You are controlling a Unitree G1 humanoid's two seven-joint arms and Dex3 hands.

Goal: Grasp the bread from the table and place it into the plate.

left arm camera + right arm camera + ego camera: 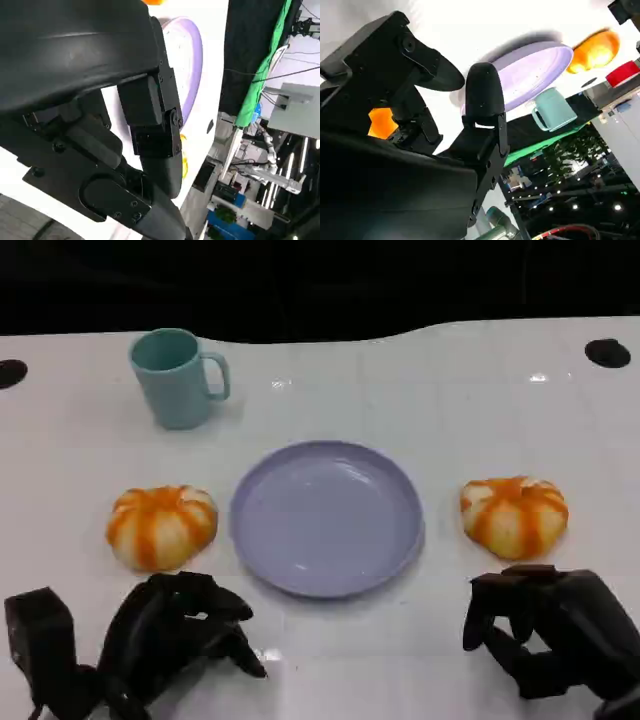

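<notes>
From the head view, we've got the lilac plate [326, 517] sitting dead centre on the white bench [450, 400], nothing in it yet. There's a bread roll on each side: the left bread [161, 526] just beside the plate's left rim, the right bread [514, 516] a bit further off on the other side. A teal mug [178, 377] stands upright further back on the left, well out of the way. Our left robot hand [178, 635] sits just in front of the left bread, fingers curled inward with nothing in them, not touching the roll. The right robot hand [545, 625] is the same deal just in front of the right bread: fingers curled in, holding nothing. We'd guess each hand is parked in front of its own roll so either one has a short reach forward, then a short hop sideways onto the plate. Nothing's been grasped yet, so the task looks to be at its very start.

Left wrist view: mostly the black shell and fingers of the left robot hand [150, 125] up close, with the plate [192, 65] edge-on past them. A sliver of orange shows at the frame edge, probably bread, though we can't say for sure.

Right wrist view: the right robot hand [445, 115] has its fingers bent and nothing between them. The right bread [382, 122] peeks out just past the fingers, near but not touching as far as we can tell. Beyond sit the plate [535, 65], the left bread [595, 50] and the mug [554, 109].
</notes>
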